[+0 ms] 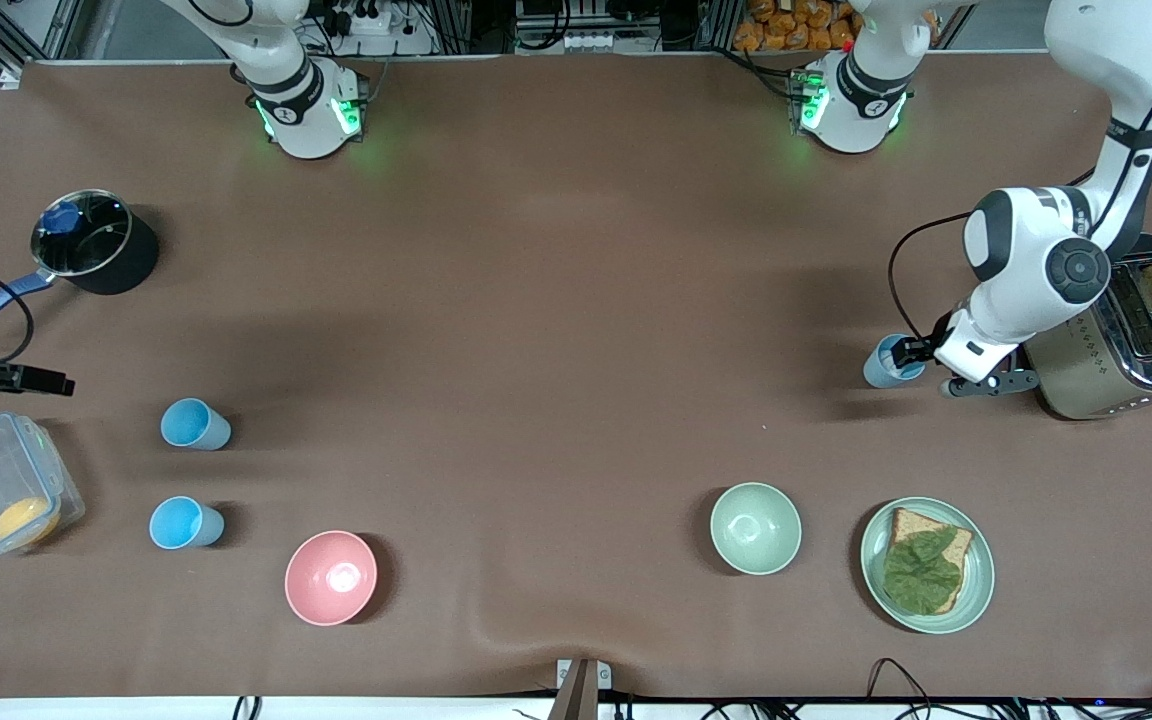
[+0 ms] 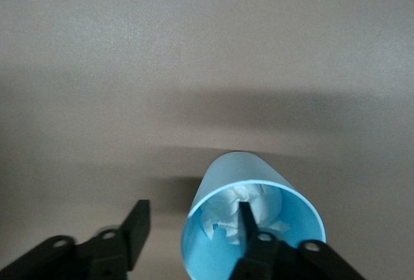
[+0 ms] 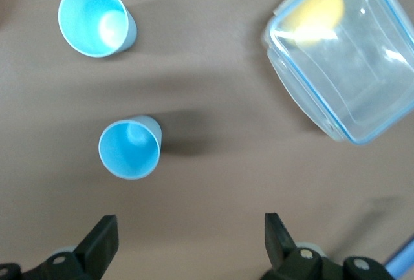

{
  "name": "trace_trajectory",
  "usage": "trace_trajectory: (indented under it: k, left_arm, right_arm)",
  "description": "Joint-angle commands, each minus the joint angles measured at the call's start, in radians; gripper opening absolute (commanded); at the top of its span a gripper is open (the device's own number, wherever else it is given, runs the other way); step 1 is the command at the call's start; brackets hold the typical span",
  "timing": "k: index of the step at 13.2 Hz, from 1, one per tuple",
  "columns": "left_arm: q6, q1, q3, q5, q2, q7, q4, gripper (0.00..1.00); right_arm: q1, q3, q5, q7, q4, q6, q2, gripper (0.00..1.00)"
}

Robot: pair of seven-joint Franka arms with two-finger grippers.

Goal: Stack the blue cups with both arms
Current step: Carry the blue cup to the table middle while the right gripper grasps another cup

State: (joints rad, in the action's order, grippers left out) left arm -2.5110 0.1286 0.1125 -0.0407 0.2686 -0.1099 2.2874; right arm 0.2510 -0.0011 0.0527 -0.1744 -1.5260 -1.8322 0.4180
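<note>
A grey-blue cup [image 1: 886, 365] stands beside the toaster at the left arm's end of the table. My left gripper [image 1: 906, 352] is open at its rim. In the left wrist view the cup [image 2: 249, 183] has something white and crumpled inside; the gripper [image 2: 192, 212] has one finger inside the cup and the other outside, clear of the wall. Two sky-blue cups [image 1: 194, 424] [image 1: 184, 523] stand at the right arm's end. My right gripper [image 1: 56, 382] hangs open and empty [image 3: 189, 223] above the table beside them; both cups [image 3: 129, 149] [image 3: 97, 20] show in its wrist view.
A clear lidded container [image 1: 1, 495] with something orange inside sits beside the sky-blue cups. A pot with a glass lid [image 1: 91, 240] stands farther from the camera. A toaster [image 1: 1121, 345], a pink bowl [image 1: 330, 577], a pale green bowl [image 1: 755, 527] and a plate [image 1: 976, 590] with bread and lettuce are also there.
</note>
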Motion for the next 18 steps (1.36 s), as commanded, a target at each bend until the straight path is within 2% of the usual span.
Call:
trace_trajectory:
  k: [1, 4, 6, 8, 11, 13, 16, 18]
  left_arm:
    - [-0.022, 0.002, 0.007, 0.004, 0.007, 0.022, 0.006, 0.00]
    - [-0.045, -0.009, 0.032, 0.005, 0.011, 0.004, -0.008, 0.00]
    - [-0.023, -0.010, 0.097, 0.007, 0.009, -0.028, -0.087, 0.00]
    - [0.058, -0.052, 0.185, 0.008, 0.017, -0.190, -0.196, 0.00]
    - [0.243, -0.258, 0.207, 0.012, 0.088, -0.470, -0.421, 0.00]
    - [0.287, -0.386, 0.205, 0.012, 0.183, -0.644, -0.561, 0.00]
    - [0.300, -0.544, 0.196, 0.001, 0.323, -0.839, -0.686, 0.00]
    - [0.299, -0.633, 0.184, -0.056, 0.408, -0.951, -0.745, 0.00]
  right_arm:
    - [-0.027, 0.009, 0.022, 0.001, 0.032, -0.021, 0.088, 1.00]
    - [-0.041, 0.010, 0.022, 0.001, 0.027, 0.024, 0.111, 1.00]
    - [-0.030, 0.010, 0.019, 0.003, 0.018, 0.001, 0.137, 1.00]
    - [0.023, 0.010, -0.051, 0.001, 0.004, -0.041, 0.171, 1.00]
    - [0.034, 0.010, -0.096, 0.001, 0.003, -0.073, 0.205, 1.00]
    - [0.030, 0.010, -0.097, 0.001, 0.000, -0.081, 0.208, 1.00]
    - [0.013, 0.010, -0.097, 0.003, -0.014, -0.096, 0.215, 1.00]
    - [-0.012, 0.010, -0.102, 0.012, -0.033, -0.117, 0.214, 1.00]
